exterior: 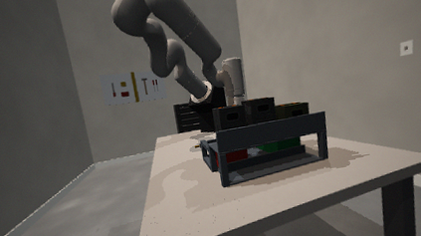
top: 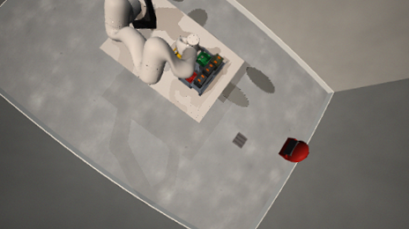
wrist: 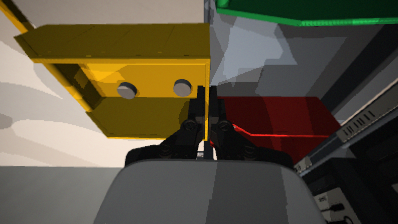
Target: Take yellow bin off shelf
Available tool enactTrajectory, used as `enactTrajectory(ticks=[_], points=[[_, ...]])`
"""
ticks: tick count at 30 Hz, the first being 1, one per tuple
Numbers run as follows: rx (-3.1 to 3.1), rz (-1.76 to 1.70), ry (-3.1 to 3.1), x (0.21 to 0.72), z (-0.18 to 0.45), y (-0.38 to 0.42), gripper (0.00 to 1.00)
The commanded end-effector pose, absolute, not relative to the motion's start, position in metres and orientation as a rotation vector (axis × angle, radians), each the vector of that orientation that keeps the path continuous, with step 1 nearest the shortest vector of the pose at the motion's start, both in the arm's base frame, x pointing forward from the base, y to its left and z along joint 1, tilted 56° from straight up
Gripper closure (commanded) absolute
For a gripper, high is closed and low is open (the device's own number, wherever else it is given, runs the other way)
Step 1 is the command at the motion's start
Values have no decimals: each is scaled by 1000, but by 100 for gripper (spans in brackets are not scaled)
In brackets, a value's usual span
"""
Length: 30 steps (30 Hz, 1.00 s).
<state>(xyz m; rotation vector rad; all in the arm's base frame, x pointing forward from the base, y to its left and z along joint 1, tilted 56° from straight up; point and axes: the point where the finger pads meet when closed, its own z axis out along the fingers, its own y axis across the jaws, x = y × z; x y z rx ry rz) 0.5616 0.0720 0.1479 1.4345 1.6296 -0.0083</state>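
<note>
In the wrist view the yellow open bin (wrist: 135,85) fills the upper left, with two round grey parts (wrist: 127,90) inside it. My gripper (wrist: 206,96) is shut on the thin right side wall of the yellow bin. The bin lies left of the shelf, over the pale table top. A red bin (wrist: 280,125) and a green bin (wrist: 310,12) sit on the shelf to the right. From above only a sliver of yellow (top: 176,53) shows beside the arm's wrist. In the side view the shelf (exterior: 269,148) hides the yellow bin and my fingers.
The grey shelf (top: 207,69) holds a red bin (exterior: 235,155) and a green bin (exterior: 279,145) below and dark bins (exterior: 259,109) on top. A black cabinet (exterior: 185,116) stands behind the table. A red object (top: 295,149) lies on the floor.
</note>
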Motion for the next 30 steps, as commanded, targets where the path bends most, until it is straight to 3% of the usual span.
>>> enactTrajectory(ticks=[1, 30], points=[[1434, -8, 1630, 557, 145, 71, 100], [1434, -8, 1630, 555, 136, 63, 100]])
